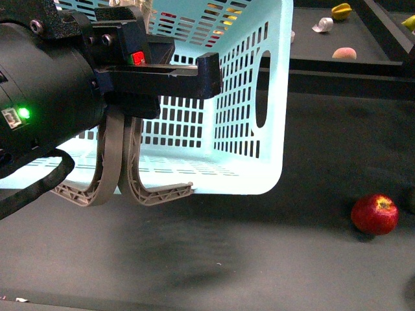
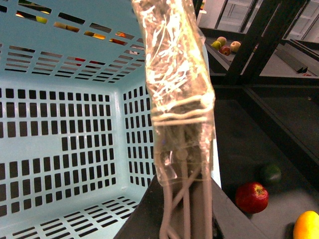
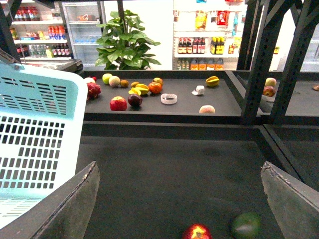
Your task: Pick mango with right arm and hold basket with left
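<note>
Over the table (image 1: 272, 265), left pincer (image 1: 194, 78) grips the basket (image 1: 253, 97) handles (image 1: 107, 168).

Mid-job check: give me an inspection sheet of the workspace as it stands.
Surface: dark table, no spills seen.
Job's things: basket at left, its taped handles running up into the left gripper; mango on the table, untouched.
Clutter: apple and dark green fruit near the mango.
Grippers: left gripper shut on the basket's handles; right gripper open, empty, above the table.
Cables: black cable hangs in a loop at far left.
Surroundings: shelf with fruit, plant, shop shelves behind.
</note>
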Robot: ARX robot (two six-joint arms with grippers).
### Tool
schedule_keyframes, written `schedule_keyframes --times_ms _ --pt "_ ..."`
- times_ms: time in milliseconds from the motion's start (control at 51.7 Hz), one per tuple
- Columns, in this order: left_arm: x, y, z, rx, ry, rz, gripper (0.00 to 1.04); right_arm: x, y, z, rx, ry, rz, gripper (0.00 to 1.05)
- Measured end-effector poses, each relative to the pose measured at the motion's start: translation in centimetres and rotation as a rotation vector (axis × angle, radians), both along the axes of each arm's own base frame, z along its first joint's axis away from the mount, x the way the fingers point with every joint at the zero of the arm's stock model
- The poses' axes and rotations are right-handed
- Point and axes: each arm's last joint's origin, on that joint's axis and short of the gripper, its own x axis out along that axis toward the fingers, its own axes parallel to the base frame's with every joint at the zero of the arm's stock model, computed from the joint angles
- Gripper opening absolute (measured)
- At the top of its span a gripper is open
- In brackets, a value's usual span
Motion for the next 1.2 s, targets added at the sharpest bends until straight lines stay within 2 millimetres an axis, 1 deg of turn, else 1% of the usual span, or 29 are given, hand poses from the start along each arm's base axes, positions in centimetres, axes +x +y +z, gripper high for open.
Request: schedule_keyframes --times_ms 387,484,542,600,716,774,851,909,948,1103,1141,1199 --pt "0.0 0.0 0.0 0.0 0.0 0.0 0.07 0.0 0.0 0.0 0.0 0.0 0.0 0.96" --pt "0.0 0.0 0.0 0.0 0.0 0.0 0.07 0.2 -0.2 -0.2 0.008 0.039 -0.096 0.96" --pt "0.0 0.0 0.0 -0.002 0.0 0.0 0.07 0.7 -0.6 -0.3 0.007 0.066 -0.134 0.96" --pt "0.0 0.0 0.0 -0.001 0.0 0.0 0.07 1.3 -1.0 0.2 0.0 0.07 -0.132 0.96" --pt "0.0 0.0 0.0 -0.001 0.0 0.0 0.07 3.3 -2.8 1.4 -0.058 0.079 -0.124 0.96" --pt "0.0 0.0 0.0 -0.002 -0.001 0.0 0.07 4.0 -3.4 1.5 -0.085 0.093 -0.117 0.96" --pt "0.0 0.0 0.0 -0.002 -0.001 0.0 0.07 5.5 -4.6 1.4 -0.12 0.148 -0.105 0.96" --pt "0.0 0.0 0.0 -0.002 -0.001 0.0 0.07 6.6 -5.6 1.0 -0.139 0.209 -0.099 0.96" --pt "0.0 0.0 0.0 -0.002 -0.001 0.0 0.07 7.5 -6.3 0.3 -0.16 0.257 -0.09 0.96" --pt "0.0 0.0 0.0 -0.002 -0.001 0.0 0.07 9.7 -8.6 -2.4 -0.248 0.411 -0.043 0.96" --pt "0.0 0.0 0.0 -0.002 -0.001 0.0 0.07 10.5 -9.4 -3.7 -0.283 0.481 -0.003 0.96" --pt "0.0 0.0 0.0 -0.002 -0.001 0.0 0.07 11.0 -10.2 -5.3 -0.323 0.554 0.054 0.96"
